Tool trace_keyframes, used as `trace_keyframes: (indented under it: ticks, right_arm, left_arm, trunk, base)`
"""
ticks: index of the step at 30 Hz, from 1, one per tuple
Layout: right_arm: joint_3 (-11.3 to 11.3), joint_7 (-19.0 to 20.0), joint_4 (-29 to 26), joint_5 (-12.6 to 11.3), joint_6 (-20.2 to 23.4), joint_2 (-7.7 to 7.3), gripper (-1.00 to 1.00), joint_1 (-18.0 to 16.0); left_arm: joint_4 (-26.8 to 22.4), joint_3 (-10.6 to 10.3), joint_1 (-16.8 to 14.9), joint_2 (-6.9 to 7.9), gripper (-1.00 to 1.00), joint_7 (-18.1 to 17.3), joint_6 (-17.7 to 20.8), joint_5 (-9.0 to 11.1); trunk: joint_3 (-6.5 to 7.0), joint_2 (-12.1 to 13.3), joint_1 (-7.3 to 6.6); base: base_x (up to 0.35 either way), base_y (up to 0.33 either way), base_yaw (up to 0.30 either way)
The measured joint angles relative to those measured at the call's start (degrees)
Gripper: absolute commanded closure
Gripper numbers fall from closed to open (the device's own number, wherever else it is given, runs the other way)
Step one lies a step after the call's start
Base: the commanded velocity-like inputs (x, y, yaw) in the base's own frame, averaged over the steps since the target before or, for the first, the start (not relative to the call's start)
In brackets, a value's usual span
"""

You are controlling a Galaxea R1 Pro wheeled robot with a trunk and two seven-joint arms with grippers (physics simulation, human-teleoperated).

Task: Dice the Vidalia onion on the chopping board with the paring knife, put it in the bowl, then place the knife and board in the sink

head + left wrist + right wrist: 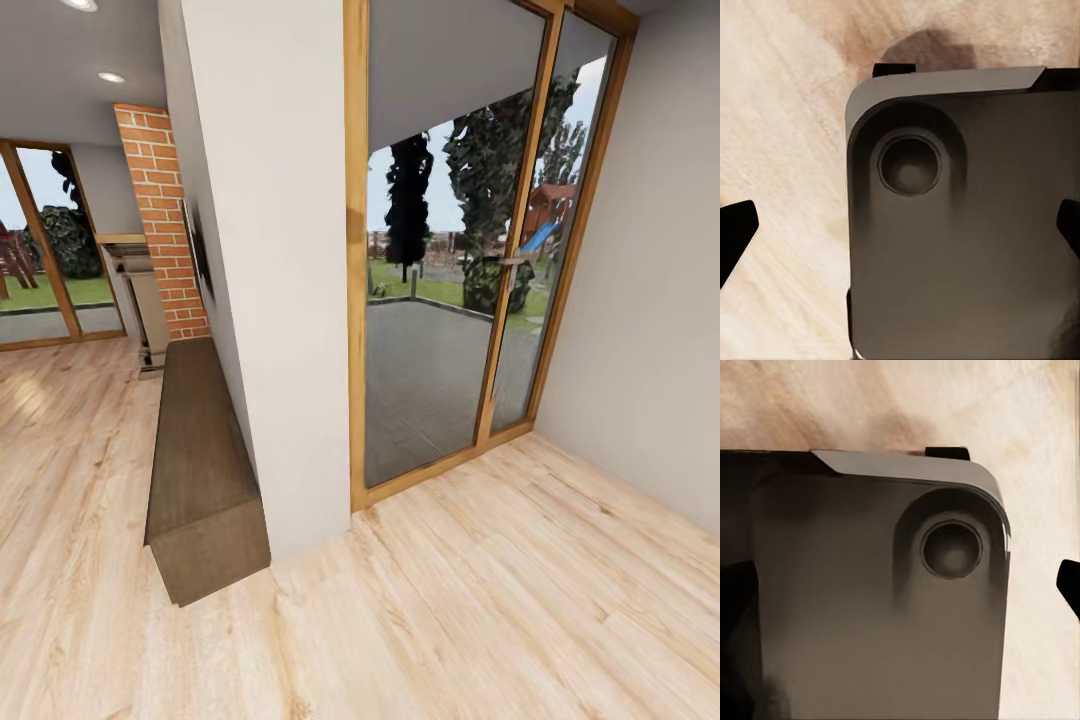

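Robot in transit: head view has glass door (450,260) ctr-right, white wall (270,280) centre, brick pillar (160,220) upper left, wood floor (480,620) below; both grippers' fingers spread, holding nothing

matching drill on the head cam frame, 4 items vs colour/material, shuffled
Things:
1. pillar
2. floor
3. low bench
4. glass door frame

Descriptions:
A. dark brown, beside the white wall
B. red brick
C. orange-tan wood around tall panes
D. light wood planks

Pairs: 1-B, 2-D, 3-A, 4-C
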Motion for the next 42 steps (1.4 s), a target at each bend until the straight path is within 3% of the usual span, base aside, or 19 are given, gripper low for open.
trace_keyframes:
  ticks: [8, 9, 10, 11, 12, 15, 18, 22, 42]
  right_arm:
    - [0.0, 0.0, -2.6, 1.7, -2.6, -0.27, -1.0, 0.0]
    - [0.0, -0.1, -6.4, 3.5, -3.1, -0.29, -1.0, 0.0]
    - [0.0, -0.1, -14.4, 4.3, -4.4, -0.26, -1.0, 0.0]
    - [0.1, -0.1, -25.3, 4.6, -6.1, -0.23, -1.0, 0.0]
    - [0.1, -0.1, -34.1, 4.8, -8.3, -0.18, -1.0, 0.0]
    - [0.2, -0.1, -33.9, 4.9, -13.2, -0.11, -1.0, 0.0]
    - [0.2, -0.1, -33.8, 4.9, -15.3, -0.04, -1.0, 0.0]
    - [0.2, -0.1, -33.3, 4.8, -16.1, 0.03, -1.0, 0.0]
    - [0.1, -0.1, -31.1, 4.8, -16.5, 0.0, -1.0, 0.0]
  left_arm:
    - [-2.6, 0.1, -0.1, 0.36, -1.0, 0.1, -0.8, 0.1]
    - [-6.5, 0.1, 0.0, 0.36, -1.0, 0.1, -0.8, 0.1]
    - [-14.7, 0.1, 0.0, 0.37, -1.0, 0.1, -0.9, 0.1]
    - [-25.8, 0.1, -0.1, 0.51, -1.0, 0.1, -1.3, 0.1]
    - [-28.1, 0.2, -0.1, 0.83, -1.0, 0.2, -2.0, 0.2]
    - [-27.2, 0.2, -0.1, 1.48, -1.0, 0.2, -6.2, 0.6]
    - [-24.1, 0.2, -0.1, 1.61, -1.0, 0.2, -12.7, 0.7]
    - [-20.9, 0.2, -0.1, 1.95, -1.0, 0.3, -18.1, 0.8]
    - [-19.7, 0.2, -0.1, 2.01, -1.0, 0.5, -19.4, 0.8]
  trunk:
    - [0.0, 0.0, 0.0]
    - [-0.01, 0.0, 0.0]
    - [-0.01, 0.0, 0.0]
    - [0.02, 0.0, 0.0]
    - [0.02, 0.0, 0.0]
    - [0.0, 0.0, 0.0]
    - [0.0, 0.0, 0.0]
    - [0.0, 0.0, 0.0]
    - [0.0, 0.0, 0.0]
  base:
    - [0.0, 0.0, 0.0]
    - [0.0, 0.0, 0.0]
    - [0.0, 0.0, 0.0]
    - [0.0, 0.0, 0.0]
    - [0.0, 0.0, 0.0]
    - [0.0, 0.0, 0.0]
    - [0.0, 0.0, 0.0]
    - [0.0, 0.0, 0.0]
    - [0.0, 0.0, 0.0]
